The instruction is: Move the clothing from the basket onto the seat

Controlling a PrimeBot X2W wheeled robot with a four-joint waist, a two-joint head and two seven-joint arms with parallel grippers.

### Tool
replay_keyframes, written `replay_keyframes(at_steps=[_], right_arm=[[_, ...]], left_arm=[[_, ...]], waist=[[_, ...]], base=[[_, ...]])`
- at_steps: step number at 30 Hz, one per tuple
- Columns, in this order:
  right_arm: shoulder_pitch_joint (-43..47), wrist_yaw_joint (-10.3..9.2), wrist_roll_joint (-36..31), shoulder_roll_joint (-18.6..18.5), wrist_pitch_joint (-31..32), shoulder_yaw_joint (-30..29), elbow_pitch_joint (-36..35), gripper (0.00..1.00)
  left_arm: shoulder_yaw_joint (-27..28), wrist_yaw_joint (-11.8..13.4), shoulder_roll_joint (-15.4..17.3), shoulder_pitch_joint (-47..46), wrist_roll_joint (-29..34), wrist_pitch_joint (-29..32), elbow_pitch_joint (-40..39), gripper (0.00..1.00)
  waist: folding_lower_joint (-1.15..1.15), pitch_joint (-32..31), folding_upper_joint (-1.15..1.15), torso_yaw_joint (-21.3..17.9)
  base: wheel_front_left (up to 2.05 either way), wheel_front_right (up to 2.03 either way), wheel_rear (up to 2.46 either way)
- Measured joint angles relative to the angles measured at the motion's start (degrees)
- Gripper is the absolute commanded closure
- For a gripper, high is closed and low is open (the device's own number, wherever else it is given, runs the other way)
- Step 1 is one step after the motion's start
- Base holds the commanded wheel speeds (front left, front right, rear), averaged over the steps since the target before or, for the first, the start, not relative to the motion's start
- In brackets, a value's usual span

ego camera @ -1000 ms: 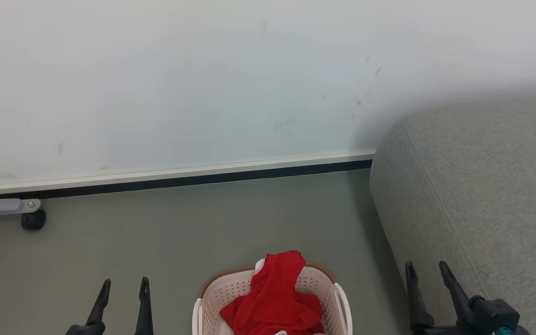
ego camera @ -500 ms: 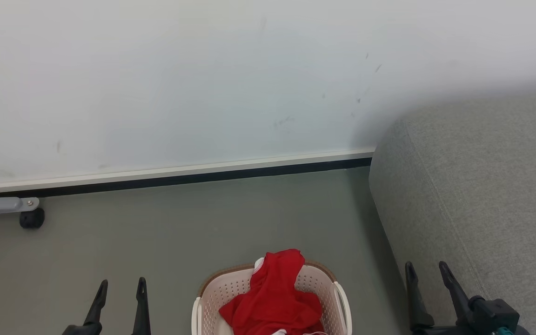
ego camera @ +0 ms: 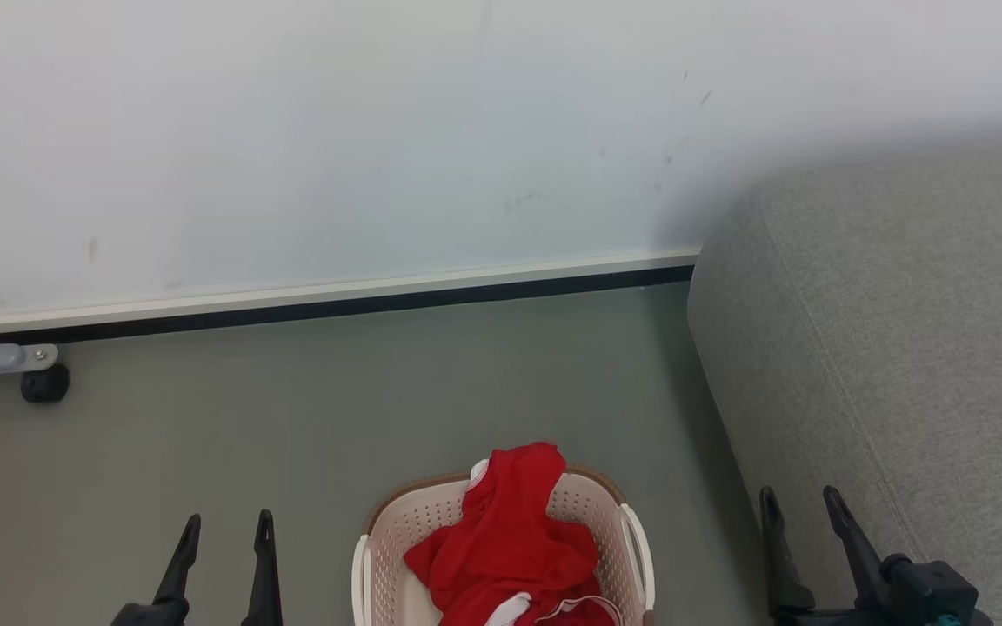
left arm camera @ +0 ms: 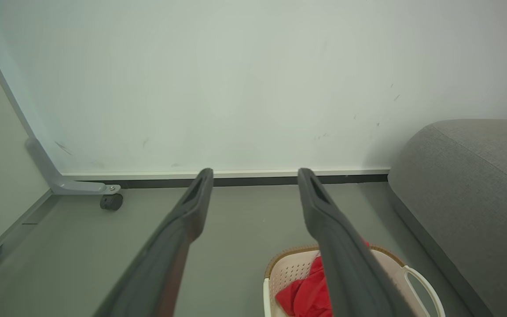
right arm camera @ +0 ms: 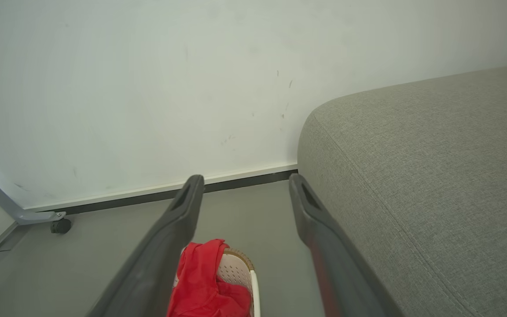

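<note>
In the head view the left hand point(ego camera: 229, 522) and right hand point(ego camera: 798, 497) both stand wide and empty. The basket point(ego camera: 392, 539) sits on the floor point(ego camera: 379, 382) between them with the red clothing point(ego camera: 510, 548) heaped inside, and the grey seat point(ego camera: 884, 348) is just beside the right hand. The left wrist view puts the basket point(left arm camera: 288, 257) low and to the right of that hand point(left arm camera: 255, 174); the right wrist view puts the clothing point(right arm camera: 200, 277) low and left, the seat point(right arm camera: 412, 176) to the right. I'd say the first pick hasn't begun: a hand must dip into the basket and pinch fabric.
</note>
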Motion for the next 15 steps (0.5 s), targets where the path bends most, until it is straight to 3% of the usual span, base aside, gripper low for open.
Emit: replay_keyframes(at_steps=[15], right_arm=[[-4.6,-0.02,-1.5,0.1,-0.2,-2.3,-4.5,0.0]], left_arm=[[-4.0,-1.7,-0.6,-5.0,2.8,0.0,-1.1,0.0]], waist=[[0.0,9.7,0.0,-1.6]], base=[[0.0,0.0,0.0]])
